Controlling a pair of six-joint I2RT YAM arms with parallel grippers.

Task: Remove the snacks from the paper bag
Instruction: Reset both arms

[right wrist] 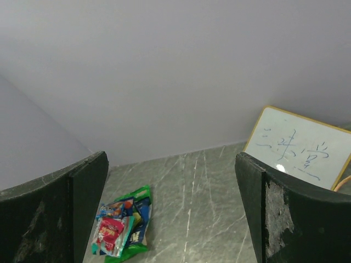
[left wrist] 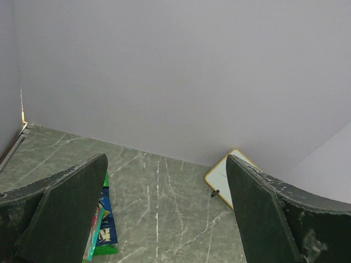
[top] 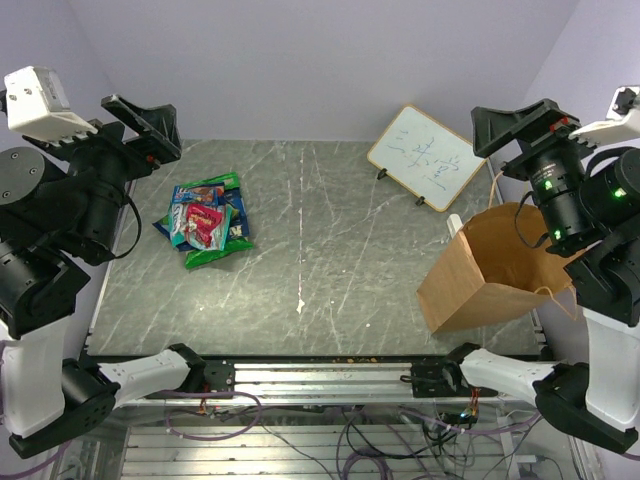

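Several snack packets [top: 208,221], green, blue and red/pink, lie in a heap on the table at the left. They also show in the right wrist view [right wrist: 122,226] and partly in the left wrist view [left wrist: 104,227]. The brown paper bag [top: 490,268] stands tilted at the right, its mouth facing up toward the right arm. My left gripper [top: 150,122] is open and empty, raised above the table's far left. My right gripper [top: 520,122] is open and empty, raised above the bag.
A white writing board [top: 427,157] with a yellow frame leans at the back right; it shows in the right wrist view [right wrist: 299,147] too. The grey marbled table [top: 320,260] has walls on three sides and a metal rail [top: 320,378] along its near edge.
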